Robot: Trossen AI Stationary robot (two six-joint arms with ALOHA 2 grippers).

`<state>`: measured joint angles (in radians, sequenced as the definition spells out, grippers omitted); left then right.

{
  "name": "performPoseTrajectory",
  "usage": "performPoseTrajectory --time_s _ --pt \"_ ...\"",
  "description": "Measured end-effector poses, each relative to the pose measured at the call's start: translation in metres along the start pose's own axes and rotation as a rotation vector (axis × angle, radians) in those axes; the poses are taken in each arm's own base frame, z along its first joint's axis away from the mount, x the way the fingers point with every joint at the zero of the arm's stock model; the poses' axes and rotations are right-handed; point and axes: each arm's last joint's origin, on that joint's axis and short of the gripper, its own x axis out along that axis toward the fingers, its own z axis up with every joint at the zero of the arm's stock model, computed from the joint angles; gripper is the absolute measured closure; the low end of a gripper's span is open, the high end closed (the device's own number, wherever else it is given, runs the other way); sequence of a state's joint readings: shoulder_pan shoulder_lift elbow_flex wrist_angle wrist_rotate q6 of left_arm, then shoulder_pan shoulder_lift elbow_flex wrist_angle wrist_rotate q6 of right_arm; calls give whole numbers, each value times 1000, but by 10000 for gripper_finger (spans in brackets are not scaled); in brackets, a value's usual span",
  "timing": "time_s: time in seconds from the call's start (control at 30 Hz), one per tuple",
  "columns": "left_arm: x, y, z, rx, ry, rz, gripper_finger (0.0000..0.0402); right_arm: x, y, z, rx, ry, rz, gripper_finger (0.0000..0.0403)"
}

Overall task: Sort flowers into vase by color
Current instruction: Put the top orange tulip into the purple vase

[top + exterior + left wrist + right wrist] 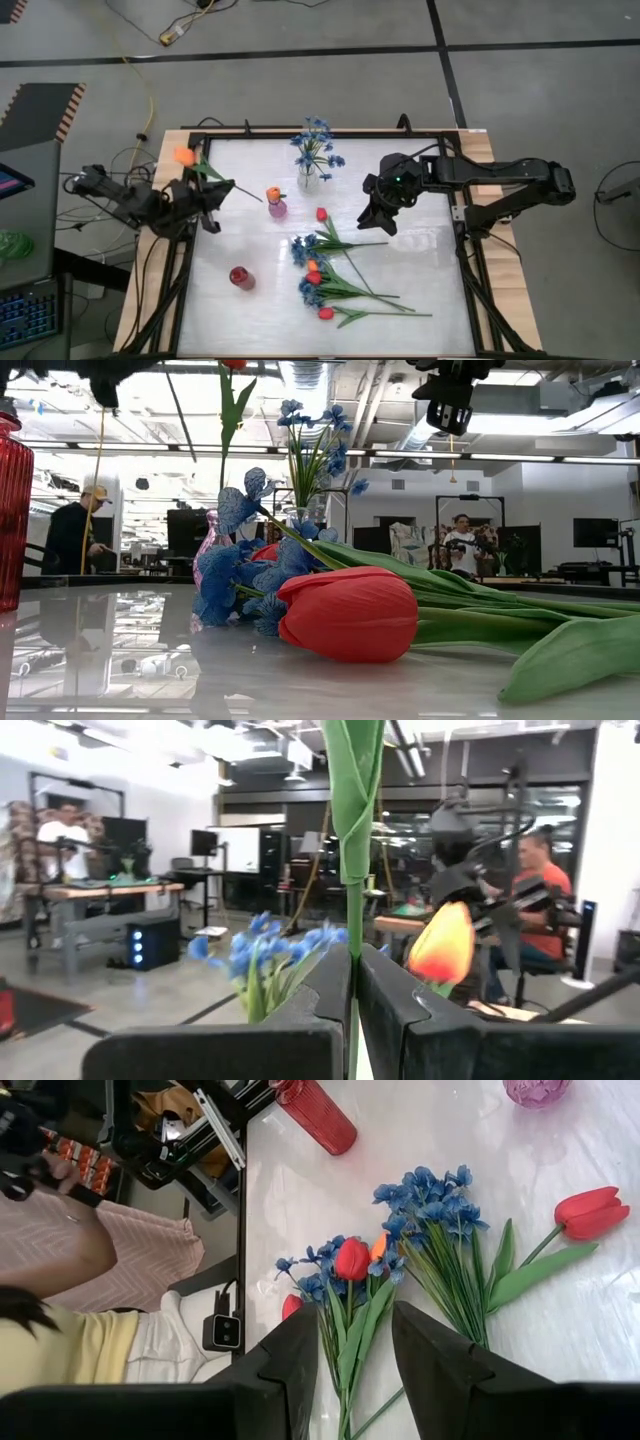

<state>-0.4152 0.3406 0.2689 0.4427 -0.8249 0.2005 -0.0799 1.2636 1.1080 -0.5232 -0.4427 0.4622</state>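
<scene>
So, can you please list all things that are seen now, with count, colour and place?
Clear vase: one, holds blue sprigs, table's far middle.
Pink vase: one, holds an orange tulip, centre.
Red vase: one, near left.
Loose flowers: red, orange and blue, lying right of centre; exact count unclear.
Orange tulip: one, held up at the left edge.
Left gripper: jaws shut on that tulip's stem.
Right gripper: jaws open, above the loose flowers.

Stem in my left gripper (352, 982): top runs off the wrist picture.
Red vase (12, 510): cut by the low view's edge.
Pile's lower stems (350, 1380): hidden behind my right fingers.
</scene>
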Motion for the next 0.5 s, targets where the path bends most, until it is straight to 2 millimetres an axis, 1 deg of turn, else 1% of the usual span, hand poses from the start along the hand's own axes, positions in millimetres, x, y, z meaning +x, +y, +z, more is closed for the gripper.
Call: performPoseTrajectory --time_s 0.1,0.2,0.5 --pt "1 2 -14 -14 1 30 401 0 0 0 0 0 0 246" --pt "3 5 -22 -28 -5 59 401 0 0 0 0 0 0 246" --pt "9 12 -29 -41 -13 67 401 0 0 0 0 0 0 246"
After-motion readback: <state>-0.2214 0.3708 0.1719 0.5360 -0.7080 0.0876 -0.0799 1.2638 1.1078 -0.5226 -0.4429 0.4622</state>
